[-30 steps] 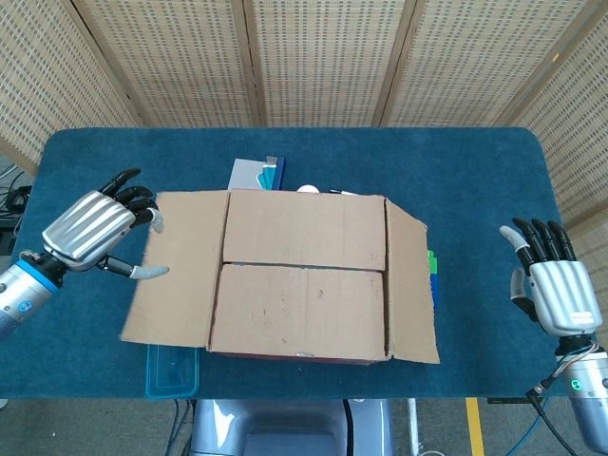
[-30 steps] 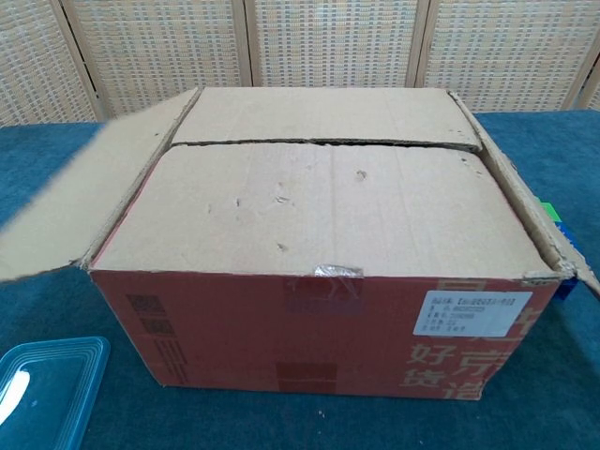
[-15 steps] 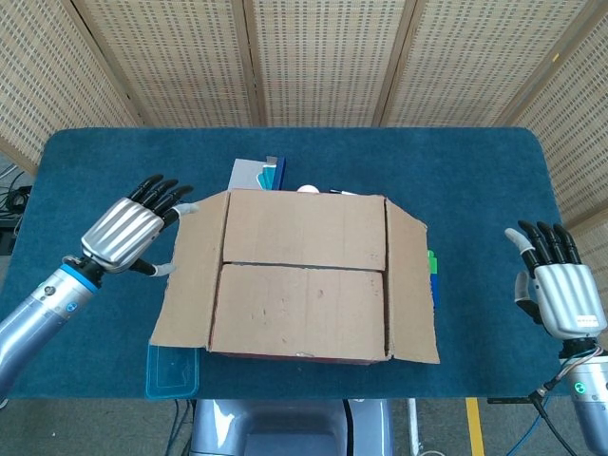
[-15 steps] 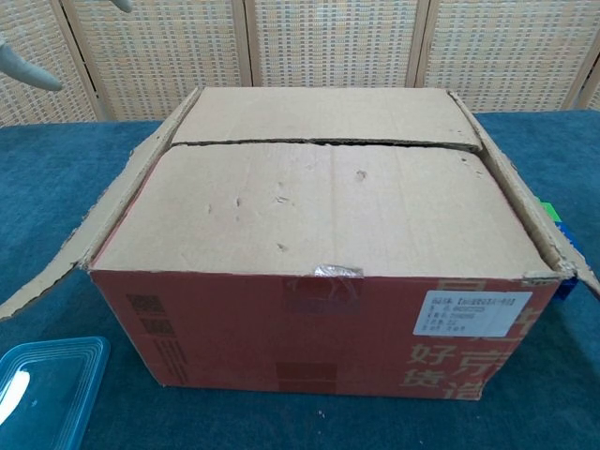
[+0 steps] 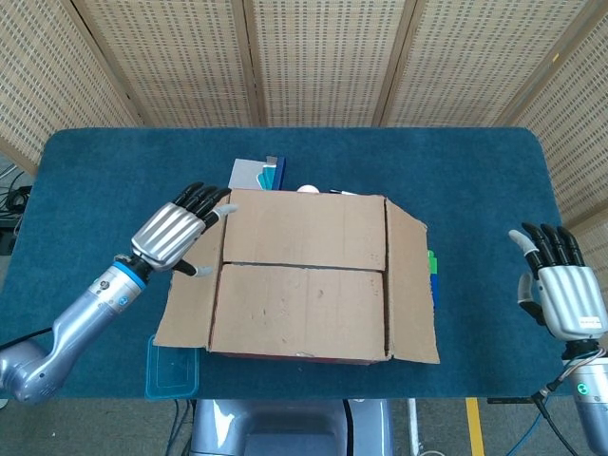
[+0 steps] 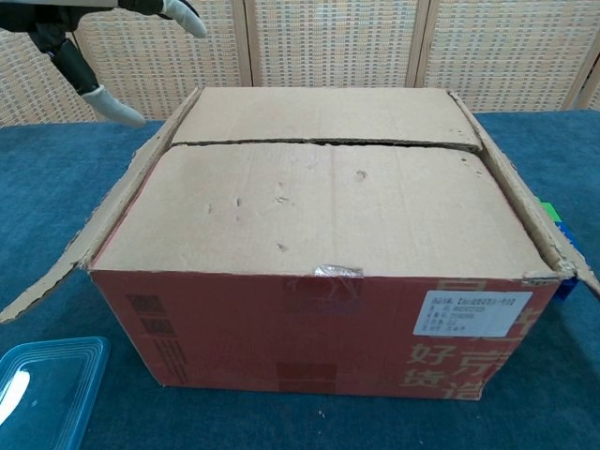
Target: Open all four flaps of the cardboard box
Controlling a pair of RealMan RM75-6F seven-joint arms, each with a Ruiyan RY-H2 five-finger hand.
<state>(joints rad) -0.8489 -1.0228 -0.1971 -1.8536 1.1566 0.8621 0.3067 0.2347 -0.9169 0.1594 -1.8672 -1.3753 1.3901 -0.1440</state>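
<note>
two side flaps out, two top flaps left

woven screens back a blue table (image 5: 475,190), and the box (image 5: 304,285) sits mid-table, a little toward the near edge.

going left to right: a clear blue tub (image 5: 172,370) lies at the near-left corner of the box, partly under the left flap (image 5: 190,294). that flap is folded out and droops off the side. the left hand (image 5: 176,233) hovers over its far end, fingers apart, holding nothing; i can't tell whether it touches the cardboard.

next come the far flap (image 5: 304,230) and near flap (image 5: 299,309), both lying flat and meeting along a seam across the lid. these two look like the work left, so about half done.

behind the box, some blue and white items (image 5: 256,174) poke out, too hidden to name. the right flap (image 5: 410,285) is folded out, with green and blue bits (image 5: 432,275) under it. the right hand (image 5: 560,285) waits well apart near the table's right edge, fingers spread and empty.

nothing lies on the two shut flaps; the far items may crowd the far flap when it swings back.
</note>
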